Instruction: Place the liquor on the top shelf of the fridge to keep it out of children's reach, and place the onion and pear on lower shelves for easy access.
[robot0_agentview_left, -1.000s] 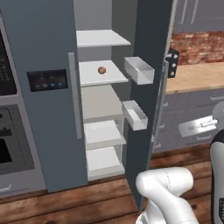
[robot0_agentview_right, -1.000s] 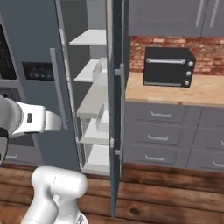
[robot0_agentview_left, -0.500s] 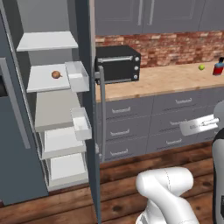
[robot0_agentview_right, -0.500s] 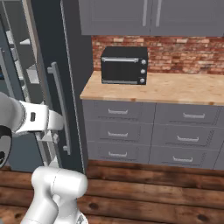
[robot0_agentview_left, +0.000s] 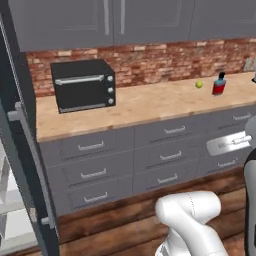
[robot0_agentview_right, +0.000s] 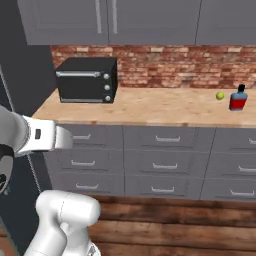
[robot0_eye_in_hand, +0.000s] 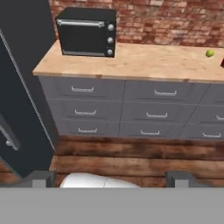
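The liquor (robot0_agentview_left: 219, 84) (robot0_agentview_right: 238, 98), a squat bottle with a red label and black cap, stands on the wooden counter (robot0_agentview_left: 145, 102) at the far right. Just left of it lies the pear (robot0_agentview_left: 199, 84) (robot0_agentview_right: 220, 95) (robot0_eye_in_hand: 210, 53), a small yellow-green ball. My gripper (robot0_eye_in_hand: 109, 178) is open and holds nothing, its fingertips (robot0_eye_in_hand: 40, 177) wide apart, well short of the counter and above the floor. The fridge door (robot0_agentview_left: 22, 150) (robot0_eye_in_hand: 22, 87) stands open at the left, with a sliver of white lower shelves (robot0_agentview_left: 11, 225) behind it. The onion and the top shelf are out of view.
A black toaster oven (robot0_agentview_left: 82, 85) (robot0_agentview_right: 87, 79) (robot0_eye_in_hand: 87, 31) sits at the counter's left end against the brick wall. Grey drawers (robot0_agentview_right: 165, 160) run below the counter and grey cabinets (robot0_agentview_left: 115, 22) hang above. A wooden floor (robot0_eye_in_hand: 140, 155) lies in front.
The whole picture has swung from the open fridge to the counter on its right, so the camera has moved. The liquor and pear have come into view. The gripper stays open.
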